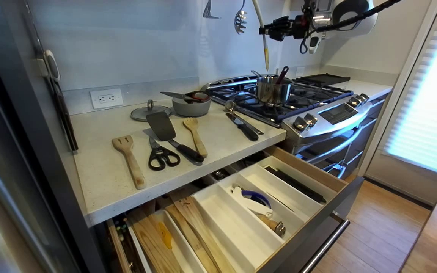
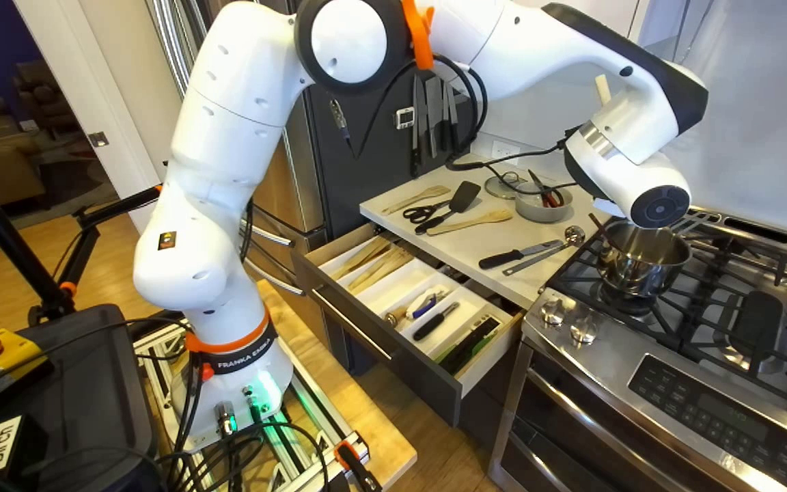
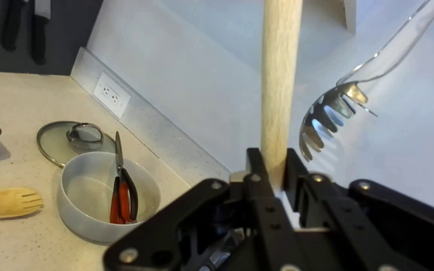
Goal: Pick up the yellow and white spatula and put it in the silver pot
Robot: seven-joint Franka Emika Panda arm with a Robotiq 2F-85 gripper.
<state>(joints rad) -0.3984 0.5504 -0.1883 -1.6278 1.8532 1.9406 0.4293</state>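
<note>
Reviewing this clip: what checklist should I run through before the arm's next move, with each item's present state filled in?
1. Gripper closed on the yellow and white spatula: ok; the wrist view shows its shaft clamped.
2. Silver pot upright on the stove: ok in both exterior views.
3. Pot mouth uncovered: ok in an exterior view.
4. Pot free of other utensils: not ok; a utensil with a dark red handle leans in it.
5. Spatula's lower tip lined up over the mouth: cannot tell; an exterior view shows it near the rim, but depth is unclear.
</note>
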